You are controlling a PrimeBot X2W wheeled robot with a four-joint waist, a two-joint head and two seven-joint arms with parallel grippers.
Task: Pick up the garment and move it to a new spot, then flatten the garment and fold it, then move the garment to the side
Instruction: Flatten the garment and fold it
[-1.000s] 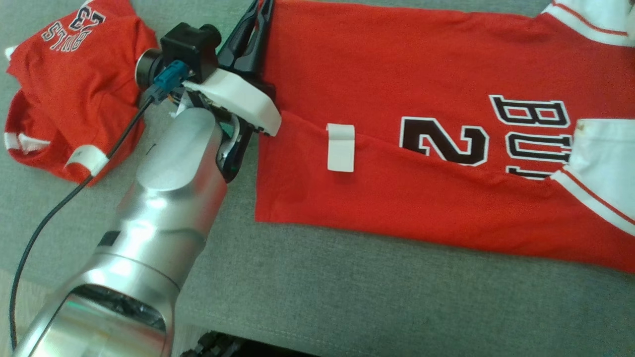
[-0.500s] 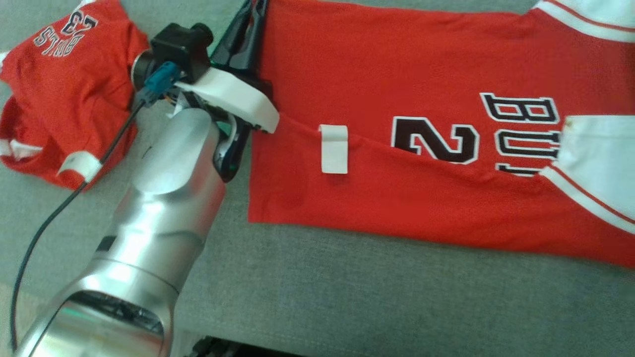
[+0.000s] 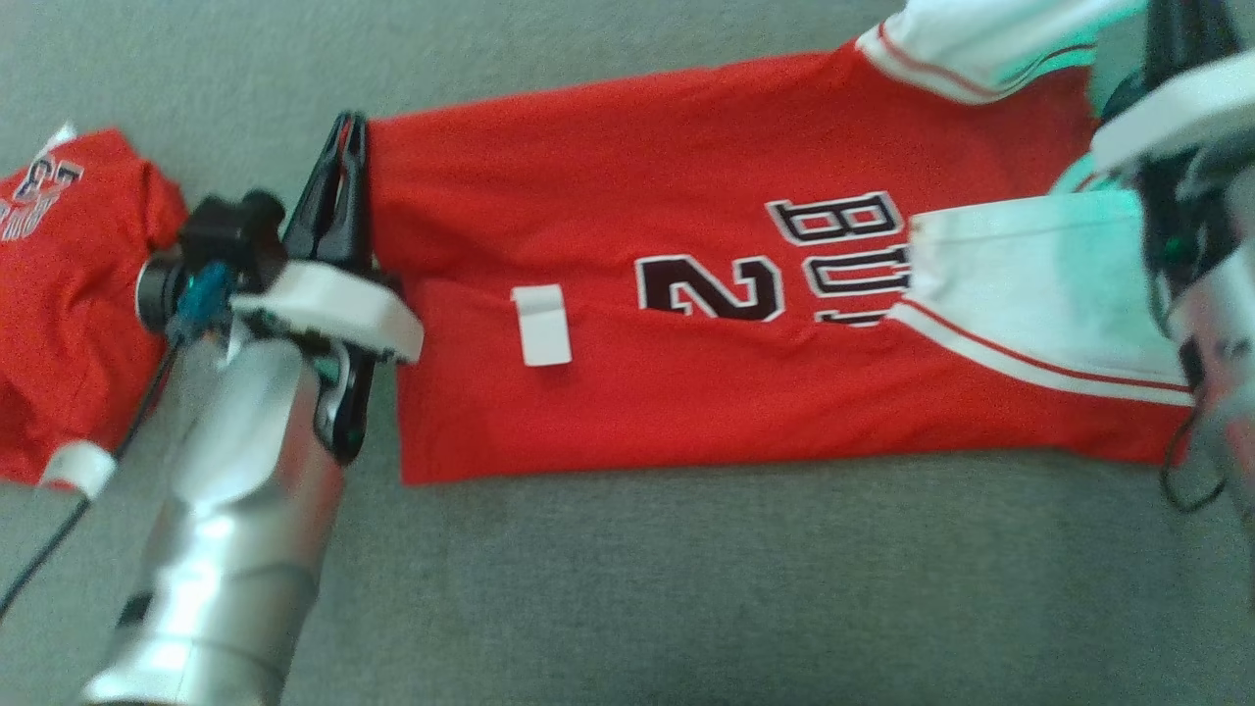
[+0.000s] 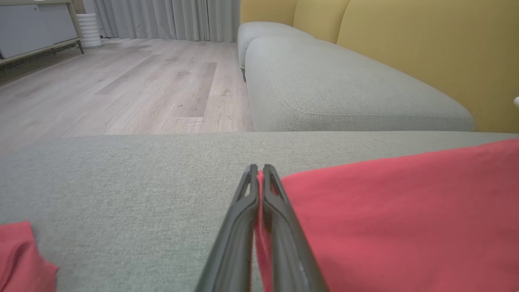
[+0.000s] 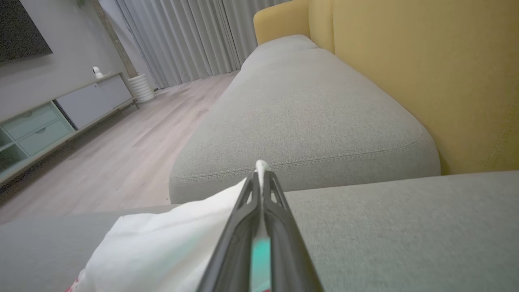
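My left gripper (image 4: 257,170) pinches jersey (image 3: 686,412) hem, right gripper (image 5: 261,168) pinches white sleeve (image 3: 1020,304); long axis stretched between them.

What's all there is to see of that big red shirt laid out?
The red jersey with white, red-striped sleeves lies flat, folded lengthwise, on the grey sofa cushion. Black, white-edged print shows a 2 and half-covered letters; a white tag sits near its hem. The left gripper is shut on the hem's far corner, the right gripper on a white sleeve.

Silver forearm (image 3: 235,471) bears white wrist shell (image 3: 333,309), black camera (image 3: 224,238), dark left pincer (image 3: 349,124).
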